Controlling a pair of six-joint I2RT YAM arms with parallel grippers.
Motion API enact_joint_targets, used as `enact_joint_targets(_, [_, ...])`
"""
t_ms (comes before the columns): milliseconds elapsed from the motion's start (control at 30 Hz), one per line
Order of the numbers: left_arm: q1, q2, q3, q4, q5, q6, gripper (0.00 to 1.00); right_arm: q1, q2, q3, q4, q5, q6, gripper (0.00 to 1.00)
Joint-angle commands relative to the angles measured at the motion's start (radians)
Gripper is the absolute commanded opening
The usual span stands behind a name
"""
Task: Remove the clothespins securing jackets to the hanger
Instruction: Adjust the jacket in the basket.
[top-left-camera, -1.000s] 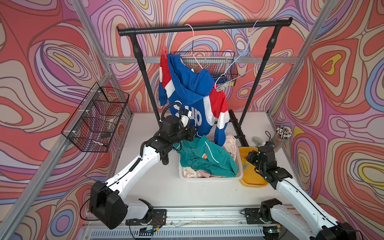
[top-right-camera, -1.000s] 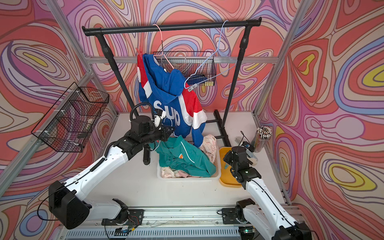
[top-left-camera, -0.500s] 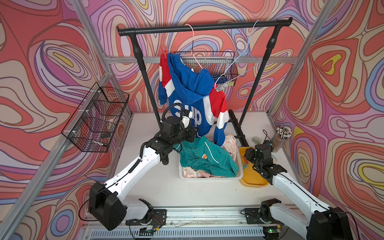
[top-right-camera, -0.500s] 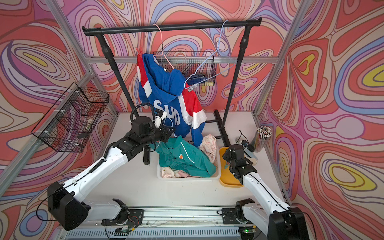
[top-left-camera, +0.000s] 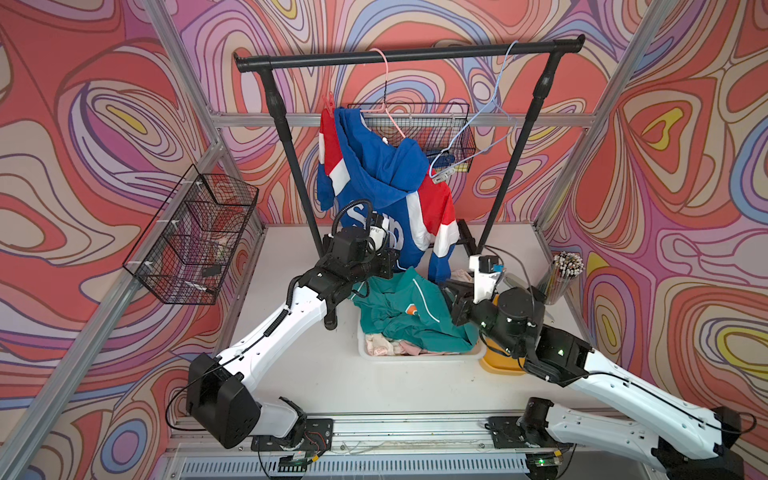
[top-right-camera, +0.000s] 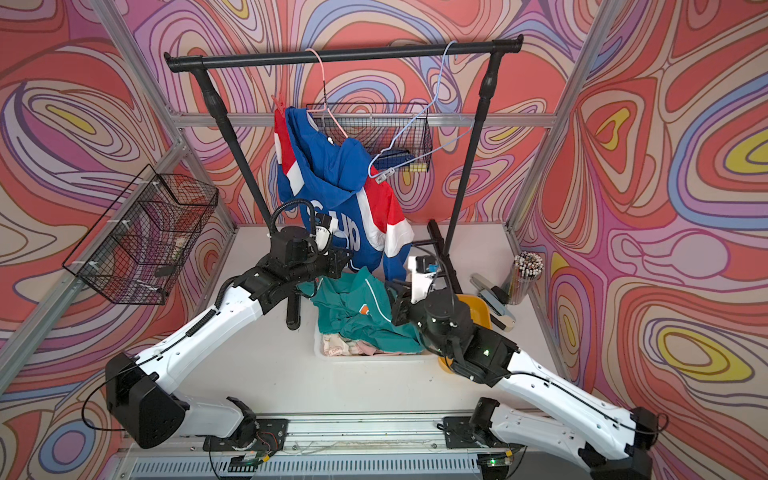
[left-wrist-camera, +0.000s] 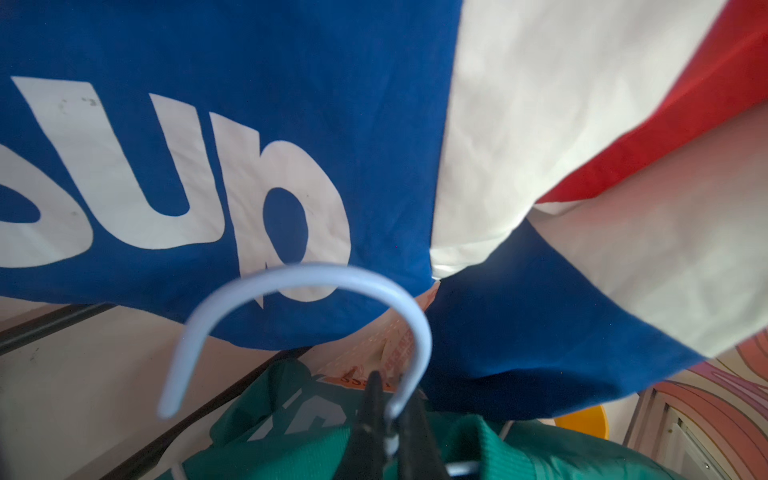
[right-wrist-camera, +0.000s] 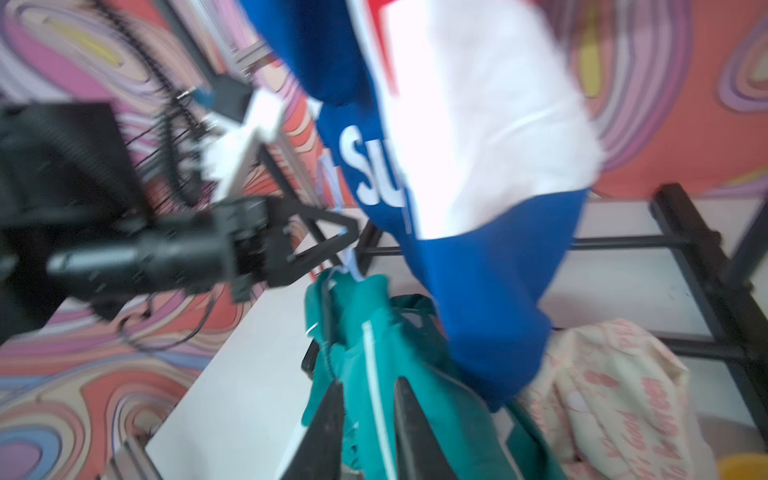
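Now that my right gripper (right-wrist-camera: 370, 384) has left the bowl (top-left-camera: 498, 362) for the teal jacket (top-left-camera: 399, 307) in the tray (top-left-camera: 415, 356), jaws still empty, and my left gripper (left-wrist-camera: 390, 399) pinches the hanger (left-wrist-camera: 307, 276), its clothespin seems next, though hidden.

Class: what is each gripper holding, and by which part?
Left gripper pinches the pale hanger at the neck below its hook. Right gripper holds nothing; its fingers are in the air in front of the teal jacket.
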Motion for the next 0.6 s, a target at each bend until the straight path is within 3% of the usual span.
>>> enact_joint_targets(0, [-0.004, 0.030, 0.053, -0.031, -0.026, 0.001, 0.00, 0.057, 0.045, 0.020, 0.005, 0.072, -0.035, 0.15])
enact_joint_targets(200, [-0.004, 0.043, 0.075, -0.034, -0.028, 0.000, 0.00, 0.058, 0.151, -0.047, -0.008, 0.085, 0.046, 0.00])
enact_joint_targets(267, [-0.005, 0.043, 0.083, -0.042, -0.028, 0.006, 0.00, 0.034, 0.163, -0.070, -0.051, 0.110, 0.086, 0.00])
enact_joint_targets(400, [-0.007, 0.036, 0.088, -0.054, -0.013, 0.009, 0.00, -0.175, 0.093, -0.170, -0.064, -0.044, 0.157, 0.00])
enact_joint_targets(567, [-0.046, 0.029, 0.108, -0.104, -0.036, 0.042, 0.00, -0.386, 0.072, -0.212, -0.069, -0.166, 0.133, 0.00])
